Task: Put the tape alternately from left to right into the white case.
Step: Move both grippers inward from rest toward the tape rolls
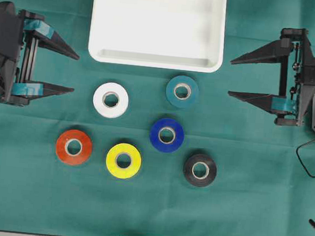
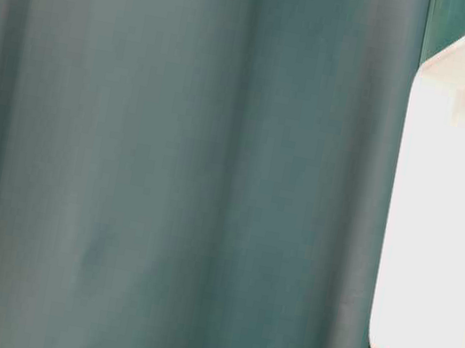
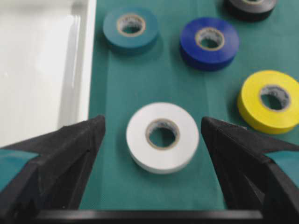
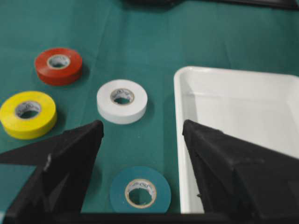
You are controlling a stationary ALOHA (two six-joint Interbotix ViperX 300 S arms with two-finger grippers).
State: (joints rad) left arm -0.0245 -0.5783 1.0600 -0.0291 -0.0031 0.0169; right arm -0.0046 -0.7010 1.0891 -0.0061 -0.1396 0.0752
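Above six tape rolls — white case (image 1: 155, 59), long axis left-to-right.

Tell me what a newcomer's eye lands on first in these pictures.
Six bright tape rolls scattered on the green cloth: white, teal, blue, red, yellow and black. Above them sits an empty white case, flanked by the open left gripper and right gripper.

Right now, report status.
Left gripper and right gripper open, empty. White case empty. Six tape rolls on cloth, nothing blocking.
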